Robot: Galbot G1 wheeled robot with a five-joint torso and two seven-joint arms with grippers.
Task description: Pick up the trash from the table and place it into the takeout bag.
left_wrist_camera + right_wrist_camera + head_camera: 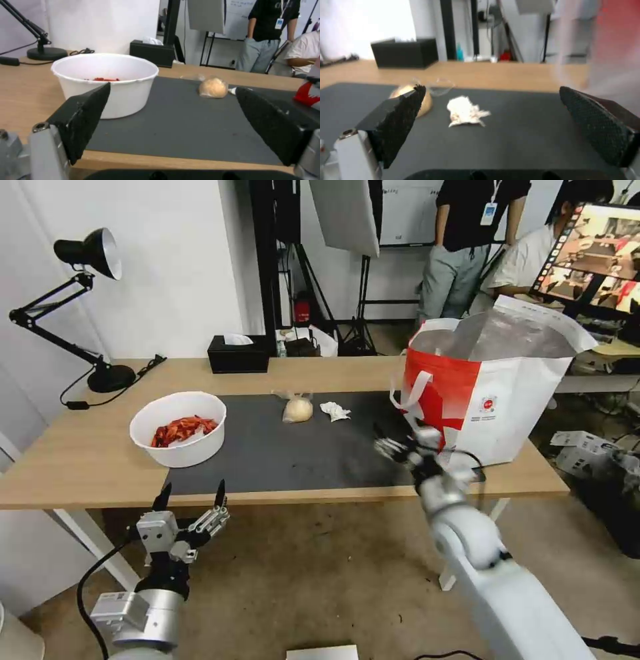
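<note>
Head view: the right gripper (393,447), blurred, hangs over the dark mat (293,453) beside the red-and-white takeout bag (493,393); the left gripper (192,497), spread wide, waits below the table (73,460) edge near the white bowl of red shells (178,428).

Left wrist view: the bagged bun (213,88) lies near the mat's far edge.

Right wrist view: jaws wide, empty, facing the crumpled tissue (465,113). Probably the approach step; next it must descend over the tissue. A black tissue box (405,53) stands behind.

Small round red logo on takeout bag (489,405), its lettering unreadable
</note>
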